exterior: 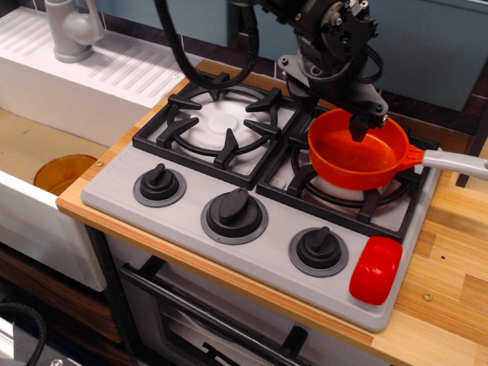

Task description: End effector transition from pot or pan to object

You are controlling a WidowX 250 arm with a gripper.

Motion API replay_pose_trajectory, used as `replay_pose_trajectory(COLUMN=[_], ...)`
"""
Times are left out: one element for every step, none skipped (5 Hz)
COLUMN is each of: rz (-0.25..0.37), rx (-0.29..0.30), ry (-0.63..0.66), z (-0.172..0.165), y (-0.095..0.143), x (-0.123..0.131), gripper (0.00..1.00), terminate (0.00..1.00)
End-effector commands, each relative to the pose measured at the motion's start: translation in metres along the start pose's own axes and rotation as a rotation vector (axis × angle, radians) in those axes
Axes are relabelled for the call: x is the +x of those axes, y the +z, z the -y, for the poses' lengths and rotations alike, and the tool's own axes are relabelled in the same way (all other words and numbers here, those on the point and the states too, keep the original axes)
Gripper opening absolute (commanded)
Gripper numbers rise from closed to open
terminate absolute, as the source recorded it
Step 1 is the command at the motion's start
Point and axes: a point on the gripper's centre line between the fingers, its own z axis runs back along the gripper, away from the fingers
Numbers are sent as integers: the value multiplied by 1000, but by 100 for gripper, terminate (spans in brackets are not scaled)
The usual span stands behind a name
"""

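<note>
Observation.image view looks down at a toy stove on a wooden surface (450,252). Big black end effector (358,118) hangs over the back rim of the orange-red pan (358,156), at about one o'clock from the middle of the stove. I cannot tell if its fingers are wide or narrow. The pan sits on the right burner, its grey handle pointing to three o'clock. The shiny red object (376,269) lies at the stove's front right corner, at five o'clock, just beside the right knob (318,250).

Counts on the toy stove
Two burner grates (219,122), three knobs (234,214), one saucepan (358,149), one red oblong (376,269), one orange bowl (64,172), one tap (72,29).
</note>
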Motion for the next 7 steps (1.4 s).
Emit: replay_pose_trajectory(rz=[0, 0, -36, -61, -88, -103, -103], rx=[0, 21, 32, 44, 60, 77, 73], ry=[0, -7, -7, -13, -19, -9, 23], z=[0, 4, 8, 13, 20, 33, 54], y=[0, 14, 36, 55, 75, 87, 91], x=[0, 13, 33, 45, 49, 43, 31], gripper=[100, 100, 100, 100, 100, 100, 100], terminate=[0, 0, 0, 0, 0, 0, 0])
